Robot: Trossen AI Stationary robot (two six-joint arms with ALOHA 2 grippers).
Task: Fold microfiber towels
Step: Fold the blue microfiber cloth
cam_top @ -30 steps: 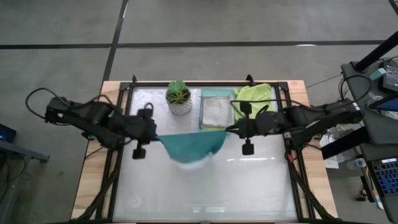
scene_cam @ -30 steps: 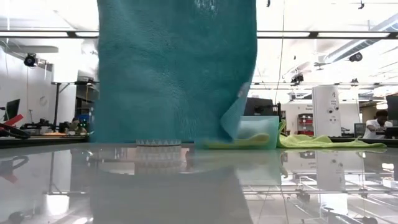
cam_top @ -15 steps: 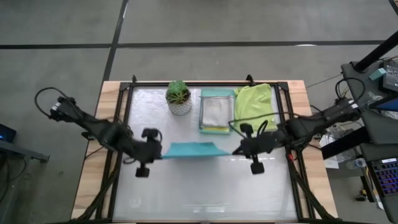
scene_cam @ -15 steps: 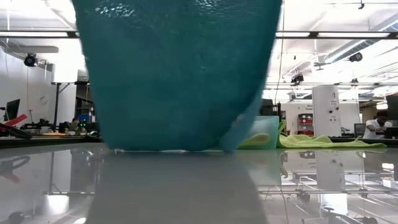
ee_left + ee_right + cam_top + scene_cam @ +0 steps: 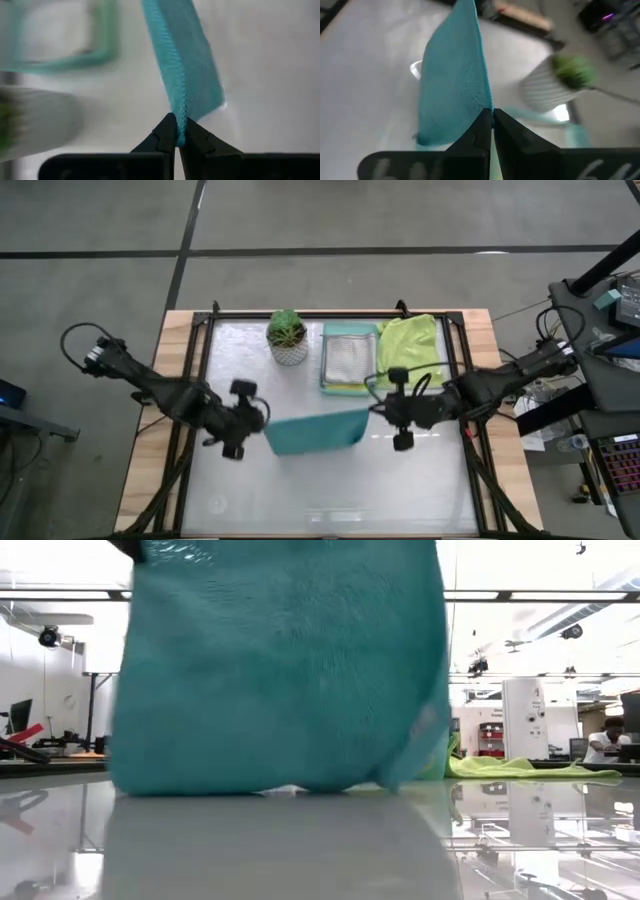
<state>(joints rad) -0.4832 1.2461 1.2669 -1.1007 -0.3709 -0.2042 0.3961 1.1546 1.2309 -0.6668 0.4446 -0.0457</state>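
High view: the teal towel (image 5: 312, 431) hangs stretched between the left gripper (image 5: 262, 420) and the right gripper (image 5: 372, 412) above the middle of the table (image 5: 330, 490). Behind it stand the potted plant (image 5: 288, 337), the mint-green tray (image 5: 348, 357) with a grey towel (image 5: 348, 360) in it, and the lime green towel (image 5: 412, 340) beside the tray.

Low view: the teal towel (image 5: 280, 670) fills most of the picture, its lower edge at the tabletop. The lime green towel (image 5: 520, 768) lies flat farther back. A person (image 5: 605, 740) sits far off in the room.

Left wrist view: the fingers (image 5: 165, 137) are pressed together, pinching the towel's edge.

Right wrist view: the fingers (image 5: 480, 131) are likewise pressed together on the towel's corner.
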